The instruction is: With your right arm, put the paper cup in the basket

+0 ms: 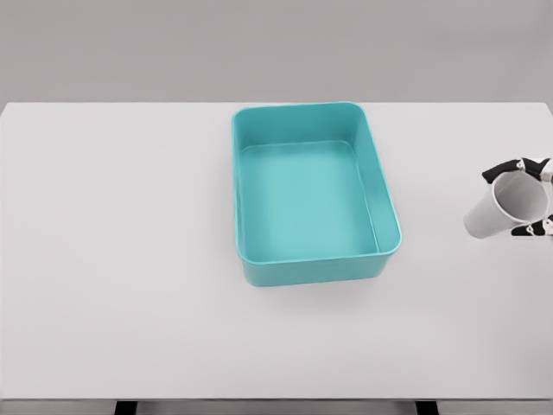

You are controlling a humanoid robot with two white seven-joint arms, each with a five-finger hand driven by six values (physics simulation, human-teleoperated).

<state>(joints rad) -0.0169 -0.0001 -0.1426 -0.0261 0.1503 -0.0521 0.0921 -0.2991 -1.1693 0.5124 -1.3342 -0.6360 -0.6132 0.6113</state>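
Teal basket (315, 266) mid-table, white paper cup (508, 207) gripped at the far right edge.

White table (112, 259) runs bare across the left side; then comes the teal basket, a rounded rectangular tub standing open and hollow, no label or writing on its walls that I can read. Well apart from it, over by the right edge, the paper cup is tipped over, its open mouth facing up and to the right, its base pointing down and left toward the basket. It is plain white, no print showing. The right hand (524, 197) reaches in from the right edge, only partly in view, with dark-tipped fingers (501, 169) wrapped above and below the cup's rim, clasping it.
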